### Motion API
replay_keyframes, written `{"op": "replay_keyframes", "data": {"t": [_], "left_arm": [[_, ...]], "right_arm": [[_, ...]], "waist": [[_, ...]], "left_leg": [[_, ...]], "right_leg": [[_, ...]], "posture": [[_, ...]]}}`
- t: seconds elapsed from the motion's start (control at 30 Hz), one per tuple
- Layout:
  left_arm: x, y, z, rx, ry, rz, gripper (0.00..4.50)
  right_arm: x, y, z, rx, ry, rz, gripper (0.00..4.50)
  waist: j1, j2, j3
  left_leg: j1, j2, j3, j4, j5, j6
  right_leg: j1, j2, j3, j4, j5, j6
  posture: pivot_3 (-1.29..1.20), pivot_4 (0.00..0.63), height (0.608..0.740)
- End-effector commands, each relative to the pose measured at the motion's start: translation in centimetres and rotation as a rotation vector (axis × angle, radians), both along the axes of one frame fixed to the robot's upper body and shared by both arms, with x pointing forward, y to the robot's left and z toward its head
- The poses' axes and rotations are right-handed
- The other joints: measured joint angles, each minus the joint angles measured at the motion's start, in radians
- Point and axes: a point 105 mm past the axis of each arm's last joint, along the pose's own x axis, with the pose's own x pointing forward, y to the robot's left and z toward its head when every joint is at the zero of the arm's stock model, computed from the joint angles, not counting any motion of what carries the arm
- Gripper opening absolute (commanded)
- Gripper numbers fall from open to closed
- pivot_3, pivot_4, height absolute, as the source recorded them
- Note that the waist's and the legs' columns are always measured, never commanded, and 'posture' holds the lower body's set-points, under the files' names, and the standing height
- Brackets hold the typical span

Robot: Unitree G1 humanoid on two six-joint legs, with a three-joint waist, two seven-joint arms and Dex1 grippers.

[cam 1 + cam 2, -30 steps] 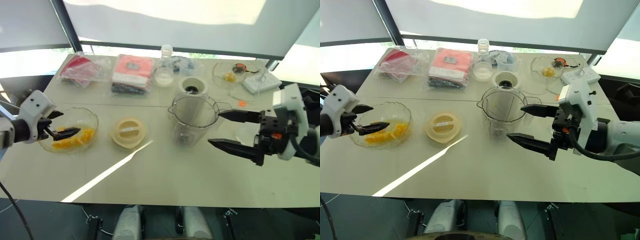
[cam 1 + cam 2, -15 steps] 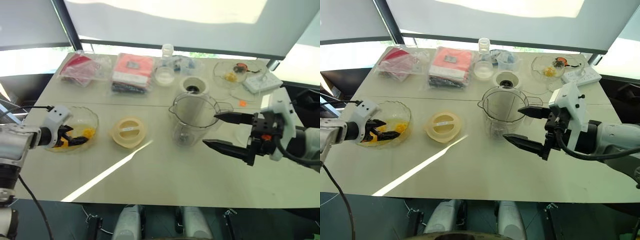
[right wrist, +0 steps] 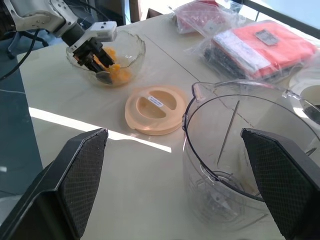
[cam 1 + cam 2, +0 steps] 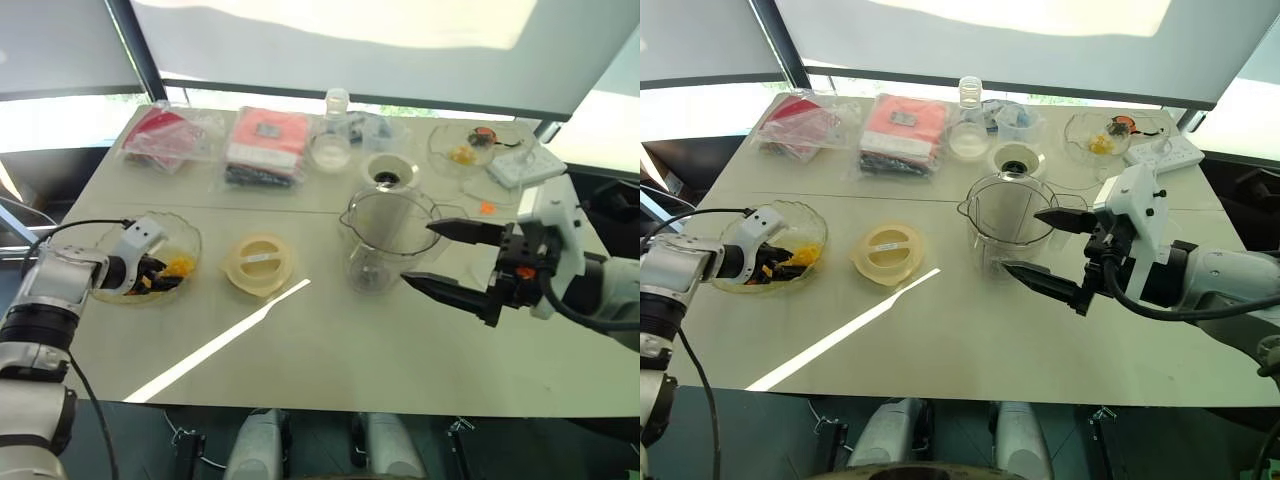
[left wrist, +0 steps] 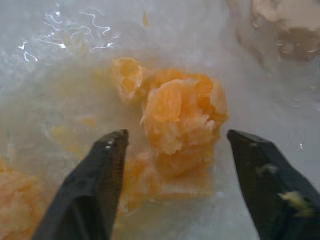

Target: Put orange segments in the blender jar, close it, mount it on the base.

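The left gripper [image 5: 172,150] is lowered into the glass bowl [image 4: 190,236] at the table's left edge; its fingers [image 5: 100,175] are parted either side of a clump of orange segments [image 5: 180,117], not clamped on it. The right gripper [image 4: 440,258] is held spread wide, empty, just beside the blender jar [image 4: 385,240], which stands upright mid-table. The base [image 4: 389,172] sits just behind the jar. The cream lid [image 4: 258,263] lies flat between bowl and jar.
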Motion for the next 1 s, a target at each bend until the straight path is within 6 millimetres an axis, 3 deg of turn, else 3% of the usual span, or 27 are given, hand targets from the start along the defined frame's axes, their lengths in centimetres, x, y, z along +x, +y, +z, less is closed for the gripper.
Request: {"op": "replay_keyframes", "data": {"t": [0.03,0.1,0.23,0.4,0.63,0.83,1.0], "left_arm": [[0.4,0.0,0.4,0.008,-0.010,-0.012,1.00],[0.5,0.1,0.4,0.009,-0.014,0.000,0.04],[0.7,0.8,1.5,-0.002,-0.045,0.029,0.01],[0.6,1.8,4.9,-0.044,-0.132,0.012,0.01],[-2.6,2.9,11.2,-0.238,-0.271,-0.177,0.01],[-3.6,3.6,11.9,-0.322,-0.259,-0.175,0.01],[-3.2,2.4,13.0,-0.348,-0.280,-0.226,0.01]], "right_arm": [[0.0,0.2,1.1,0.011,-0.070,0.008,4.50],[0.1,0.2,1.3,0.014,-0.077,0.005,4.50],[0.4,0.3,1.3,0.013,-0.081,0.005,4.50],[0.5,0.4,1.1,0.019,-0.073,0.010,4.50],[-0.1,0.5,-0.1,0.004,-0.018,0.037,4.50],[0.2,0.7,-0.6,0.016,-0.024,0.029,4.50],[0.3,0.7,-1.0,0.029,-0.023,0.010,4.50]], "waist": [[-0.001,0.000,0.000],[-0.001,0.000,0.000],[-0.002,0.000,0.000],[-0.003,0.000,0.000],[-0.003,-0.001,0.000],[0.001,-0.001,0.000],[0.000,-0.001,0.000]], "left_leg": [[0.000,0.000,0.000,0.000,0.000,0.000],[0.000,0.000,0.000,0.000,0.000,0.000],[0.001,0.000,0.000,0.000,0.000,0.000],[0.001,0.001,0.000,0.000,0.000,0.000],[0.001,0.001,0.000,0.000,0.000,0.000],[0.004,0.001,0.000,0.000,0.000,0.000],[0.004,0.001,0.000,0.001,0.000,0.000]], "right_leg": [[0.000,0.000,0.000,0.000,0.000,0.000],[0.000,0.000,0.000,0.000,0.000,0.000],[0.000,0.000,0.000,0.002,0.000,0.001],[0.000,0.001,0.000,0.002,0.000,0.001],[0.000,0.001,0.000,0.002,0.000,0.000],[0.003,0.001,-0.001,0.002,0.000,0.000],[0.002,0.001,0.000,0.002,0.000,0.000]], "posture": [[0.00,0.150,0.740],[0.00,0.150,0.740],[0.00,0.150,0.740],[0.00,0.150,0.740],[0.00,0.150,0.740],[0.00,0.150,0.740],[0.00,0.150,0.740]]}}
